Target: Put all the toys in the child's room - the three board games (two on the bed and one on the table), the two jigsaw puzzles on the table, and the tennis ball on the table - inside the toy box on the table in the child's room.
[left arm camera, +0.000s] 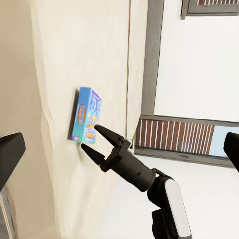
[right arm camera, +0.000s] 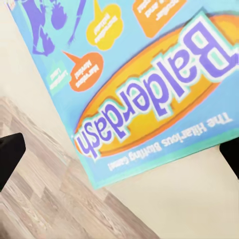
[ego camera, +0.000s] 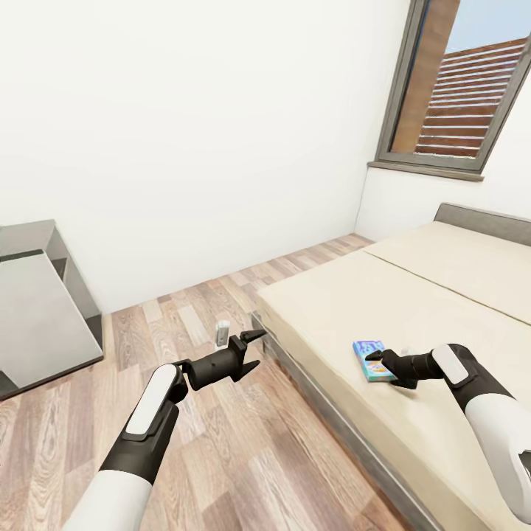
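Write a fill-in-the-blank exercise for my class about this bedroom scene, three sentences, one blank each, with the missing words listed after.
1. The blue board game lies flat on the ____.
2. The large word printed on the game's cover reads ____.
3. The right end effector is at the game box with its fingers ____, and the left end effector hangs over the wooden floor.

Missing words: bed; Balderdash; open

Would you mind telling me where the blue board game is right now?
In the head view, the blue board game lies flat on the bed near its front edge, at the right gripper.
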